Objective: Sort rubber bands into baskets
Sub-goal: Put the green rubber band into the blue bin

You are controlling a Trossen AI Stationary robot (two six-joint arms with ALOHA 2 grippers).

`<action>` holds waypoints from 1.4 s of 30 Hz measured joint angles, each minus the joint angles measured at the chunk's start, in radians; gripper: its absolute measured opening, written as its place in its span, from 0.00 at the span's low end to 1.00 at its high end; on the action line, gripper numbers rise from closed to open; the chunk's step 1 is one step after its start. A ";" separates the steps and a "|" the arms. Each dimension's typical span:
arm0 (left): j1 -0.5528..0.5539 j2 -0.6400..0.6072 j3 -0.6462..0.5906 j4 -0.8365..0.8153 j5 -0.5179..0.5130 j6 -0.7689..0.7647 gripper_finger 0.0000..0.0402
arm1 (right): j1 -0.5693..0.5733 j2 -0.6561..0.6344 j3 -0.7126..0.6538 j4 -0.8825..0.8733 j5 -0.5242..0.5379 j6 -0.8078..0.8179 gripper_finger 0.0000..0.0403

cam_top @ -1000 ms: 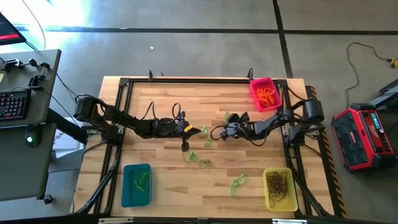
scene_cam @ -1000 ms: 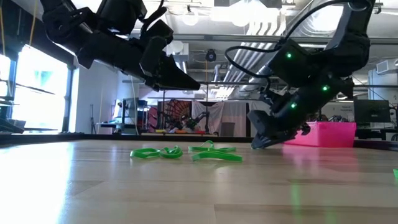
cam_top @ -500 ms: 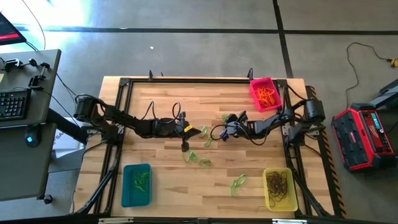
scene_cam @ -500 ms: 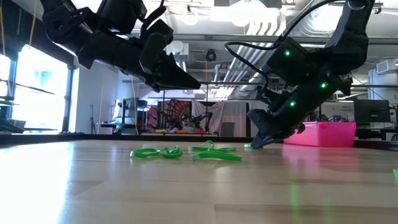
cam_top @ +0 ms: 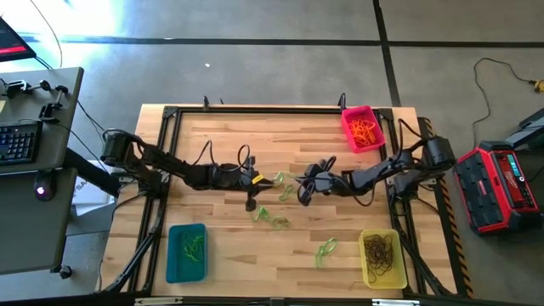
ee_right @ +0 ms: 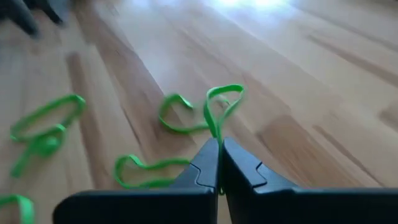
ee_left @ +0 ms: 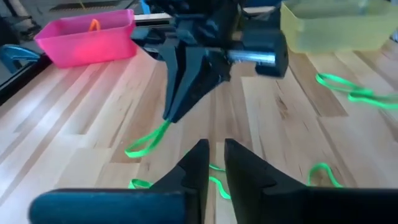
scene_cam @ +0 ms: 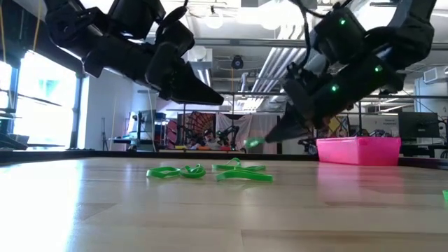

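My right gripper is shut on a bright green rubber band and hangs above mid-table. Facing it from the left, my left gripper hovers above the wood with a narrow gap between its fingers and nothing in it. More green rubber bands lie flat on the table below and nearer the front, one by the yellow basket. The pink basket holds orange bands, the teal basket green ones, the yellow basket dark ones. My right gripper pinches the green band between its two fingertips at one end of the loop. The fingers slant down from the table's right side. The rest of the loop droops slack past the tips, clear of the table.
A black frame runs around the wooden table top. The baskets stand at the far right, near left and near right corners. The two grippers are close together at mid-table; bare wood lies toward the far left.
My right gripper has risen from the table top with a green band in its tips, tipping closer to level and drifting a little toward the near edge. The band has come up off the wood and now hangs free. My left gripper has stayed where it was.
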 joint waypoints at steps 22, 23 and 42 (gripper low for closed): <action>-0.096 0.000 0.002 0.145 -0.065 0.306 0.26 | 0.064 -0.002 0.001 0.369 -0.218 -0.010 0.00; -0.096 0.000 0.002 0.145 -0.065 0.311 0.26 | 0.065 -0.002 0.001 0.375 -0.221 -0.013 0.00; -0.122 0.118 0.056 0.123 -0.200 0.394 0.26 | 0.069 -0.003 0.002 0.420 -0.234 -0.012 0.00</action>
